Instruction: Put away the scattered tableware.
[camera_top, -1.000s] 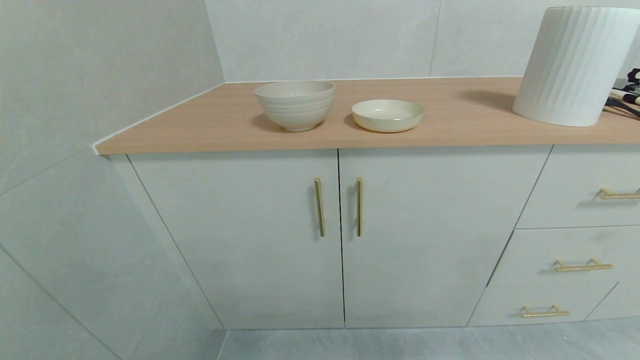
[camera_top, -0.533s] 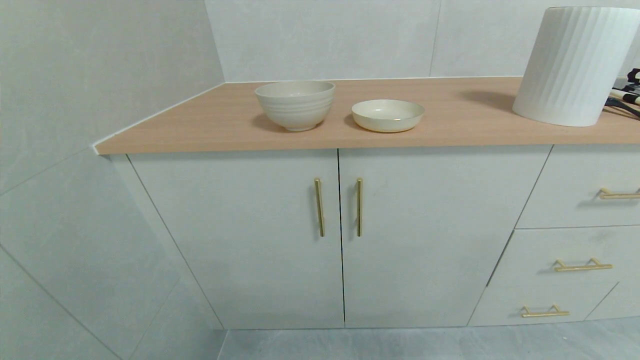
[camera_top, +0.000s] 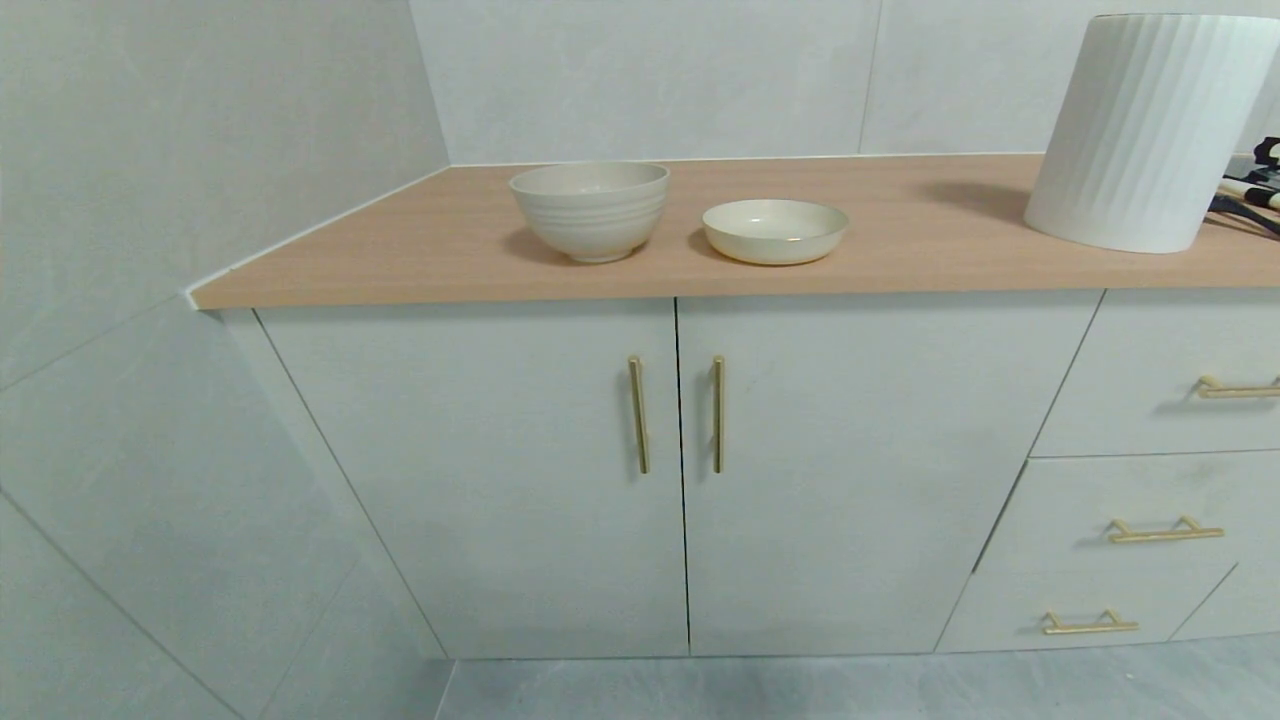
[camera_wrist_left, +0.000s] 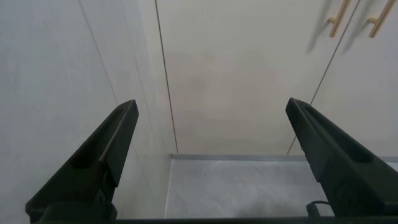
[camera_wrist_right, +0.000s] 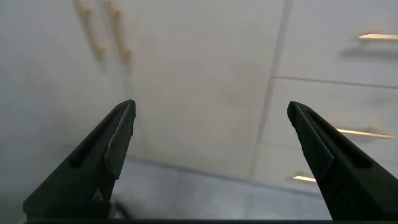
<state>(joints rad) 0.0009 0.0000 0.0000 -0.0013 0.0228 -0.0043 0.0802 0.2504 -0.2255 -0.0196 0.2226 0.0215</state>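
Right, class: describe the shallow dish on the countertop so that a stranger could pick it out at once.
Find the wooden countertop above the double cupboard doors. Two cream vessels sit near its front edge. The shallow dish is the low, smooth one, to the right of the taller ribbed bowl.

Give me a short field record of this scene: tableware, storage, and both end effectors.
Tableware: ribbed bowl and shallow dish, side by side, apart, upright, both on the countertop
Storage: double cabinet doors below, shut; drawers to their right, shut
Other: white fluted container on the countertop's right
Left end effector: open, empty, low before the cabinet
Right end effector: open, empty, facing doors and drawers
Task progress: nothing put away yet
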